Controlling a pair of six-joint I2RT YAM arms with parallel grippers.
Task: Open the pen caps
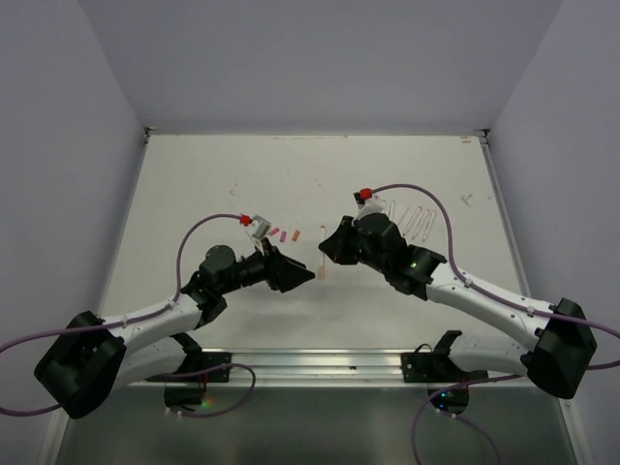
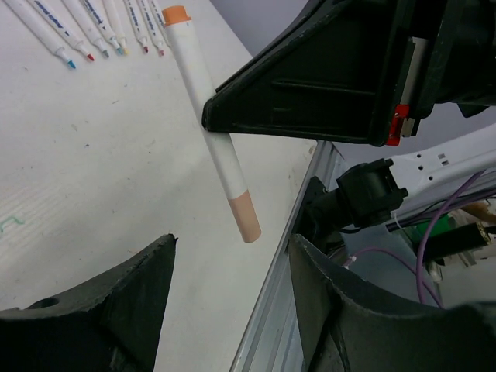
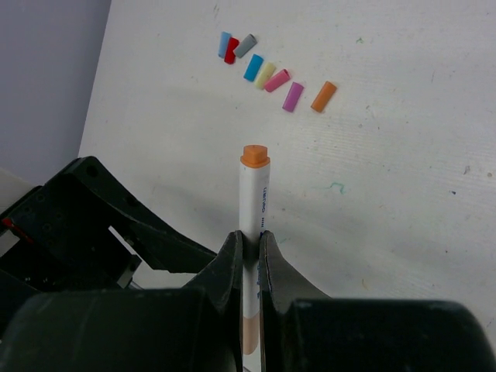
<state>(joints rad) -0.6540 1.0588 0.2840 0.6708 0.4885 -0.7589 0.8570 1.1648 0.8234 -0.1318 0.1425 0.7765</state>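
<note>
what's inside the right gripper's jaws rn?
One white-barrelled pen, clamped mid-barrel by the right gripper. Orange cap on its far end, paler cap on the other. The fingers cover the gripped stretch of barrel.

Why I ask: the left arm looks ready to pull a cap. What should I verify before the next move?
1. The right gripper is shut on the pen: ok.
2. The left gripper is open: ok.
3. The peach cap sits on the pen's lower end, clear of the right gripper: ok.
4. The peach cap lines up with the left gripper's gap: ok in the left wrist view.
5. The peach cap lies between the left gripper's fingers: not ok, only its tip reaches them.
6. The loose caps and the uncapped pens lie out of the way: ok.
</note>
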